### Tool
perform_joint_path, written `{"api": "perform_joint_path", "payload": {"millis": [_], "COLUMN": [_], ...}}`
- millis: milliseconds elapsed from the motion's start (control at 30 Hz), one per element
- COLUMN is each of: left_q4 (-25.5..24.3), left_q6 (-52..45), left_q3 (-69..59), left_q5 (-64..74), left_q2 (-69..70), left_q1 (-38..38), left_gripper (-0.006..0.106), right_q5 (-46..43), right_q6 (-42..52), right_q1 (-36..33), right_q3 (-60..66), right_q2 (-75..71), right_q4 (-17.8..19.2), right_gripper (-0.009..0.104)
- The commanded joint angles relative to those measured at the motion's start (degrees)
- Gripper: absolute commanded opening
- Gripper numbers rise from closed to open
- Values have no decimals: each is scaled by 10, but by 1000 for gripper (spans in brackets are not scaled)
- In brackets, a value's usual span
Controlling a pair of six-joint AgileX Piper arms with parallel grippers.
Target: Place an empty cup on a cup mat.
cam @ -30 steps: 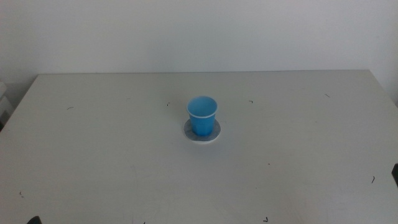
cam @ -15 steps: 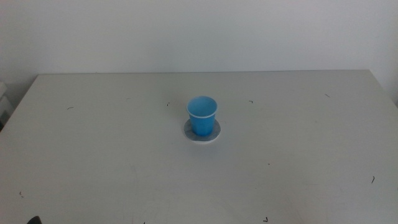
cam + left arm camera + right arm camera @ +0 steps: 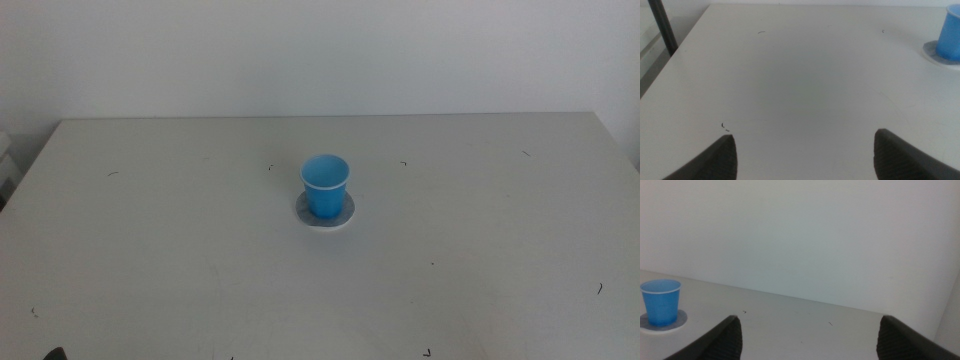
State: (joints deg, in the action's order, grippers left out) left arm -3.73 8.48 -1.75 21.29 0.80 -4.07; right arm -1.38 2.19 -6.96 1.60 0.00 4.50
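A small bright blue tapered cup (image 3: 325, 186) with a thin pale rim stands upright on a small flat round cup mat (image 3: 325, 217), which has a mottled grey top and a thin white edge. The mat lies near the middle of the wide white table (image 3: 150, 250), and its edge shows all around the base of the cup, a little more on the near side. The inside of the cup looks blue and holds nothing that can be seen. Both arms are away from the cup. In the left wrist view, the left gripper (image 3: 805, 150) hangs low over a bare part of the table, with its two dark jaws wide apart and nothing between them; the cup (image 3: 950, 34) on its mat (image 3: 935, 52) is well apart from it, at the edge of that picture. In the right wrist view, the right gripper (image 3: 807, 337) is also spread open and holds nothing, and it faces the pale wall (image 3: 815, 240) behind the table; the cup (image 3: 661, 301) and the mat (image 3: 665, 322) stand far from it. Some small dark marks (image 3: 404, 164) are scattered on the table top.
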Motion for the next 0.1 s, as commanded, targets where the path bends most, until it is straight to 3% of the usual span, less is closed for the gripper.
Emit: {"api": "perform_joint_path", "payload": {"millis": [0,67], "left_q4": [0,0], "left_q6": [6,6], "left_q3": [3,3], "left_q5": [-38,-38], "left_q2": [7,7], "left_q1": [1,1], "left_gripper": [105,105], "right_q5": [-40,-40], "right_q6": [6,6], "right_q1": [5,5], "right_q3": [-3,-3], "right_q2": [5,5], "right_q4": [3,3], "right_gripper": [94,94]}}
